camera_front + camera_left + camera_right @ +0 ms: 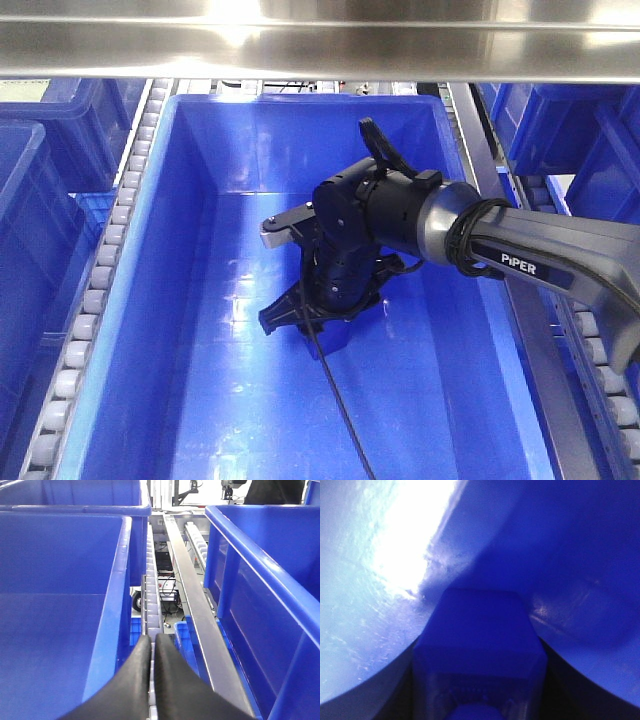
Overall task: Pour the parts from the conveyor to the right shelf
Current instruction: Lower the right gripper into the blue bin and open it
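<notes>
right shelf (300, 40): steel rack, roller rails, deep blue bins side by side. centre bin (190, 300) takes drop; right arm reaches deep inside, wrist angled toward floor so release is low, likely to limit bounce. right claw (322, 335) clamps small blue part (480, 630), bin floor just beyond. left claw (152, 652) parked between bins, fingers pressed together, nothing held. conveyor out of view.

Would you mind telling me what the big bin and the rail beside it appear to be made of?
The blue bin looks like smooth moulded plastic, its floor faintly glossy. The flat rail looks like brushed stainless steel, judging by its grey metallic sheen.
</notes>
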Robot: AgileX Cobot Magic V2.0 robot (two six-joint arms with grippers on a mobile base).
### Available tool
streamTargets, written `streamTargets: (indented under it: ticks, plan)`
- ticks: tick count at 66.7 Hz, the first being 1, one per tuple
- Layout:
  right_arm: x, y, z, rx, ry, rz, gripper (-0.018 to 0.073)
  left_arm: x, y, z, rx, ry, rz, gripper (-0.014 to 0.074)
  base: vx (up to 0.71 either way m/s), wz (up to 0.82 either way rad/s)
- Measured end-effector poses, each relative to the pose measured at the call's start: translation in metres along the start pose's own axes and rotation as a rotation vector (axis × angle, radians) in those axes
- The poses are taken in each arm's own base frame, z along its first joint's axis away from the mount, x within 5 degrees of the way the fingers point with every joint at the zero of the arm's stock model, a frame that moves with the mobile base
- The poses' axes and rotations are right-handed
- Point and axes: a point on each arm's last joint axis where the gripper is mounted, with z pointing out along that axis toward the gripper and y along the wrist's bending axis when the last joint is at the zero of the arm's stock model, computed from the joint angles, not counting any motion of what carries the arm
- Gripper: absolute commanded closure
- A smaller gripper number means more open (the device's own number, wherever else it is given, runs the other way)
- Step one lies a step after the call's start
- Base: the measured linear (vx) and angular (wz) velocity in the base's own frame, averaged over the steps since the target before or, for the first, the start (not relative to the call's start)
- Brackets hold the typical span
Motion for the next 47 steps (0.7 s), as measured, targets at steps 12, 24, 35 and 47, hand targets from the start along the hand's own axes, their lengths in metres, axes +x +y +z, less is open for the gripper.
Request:
streamTargets:
  ticks: [12,24,35,47]
  plan:
    - [-0.0005,0.0001,0.0001,0.0,-0.001,-0.002,0.0454,0.0,0.0,0.0,0.0,0.0,0.0,0.0602,0.0,0.0]
    - [-0.0005,0.0001,0.0001,0.0,-0.002,-0.002,0.0201,0.0,0.0,0.0,0.0,0.0,0.0,0.0602,0.0,0.0]
    - [-0.0006,0.0002,0.0048,0.0,0.004,-0.002,-0.0044,0.0,0.0,0.0,0.0,0.0,0.0,0.0602,0.0,0.0]
    - [-0.0028,-0.0001,0.0035,0.002,-0.027,0.002,-0.0102,0.0,0.0,0.0,0.0,0.0,0.0,0.0602,0.0,0.0]
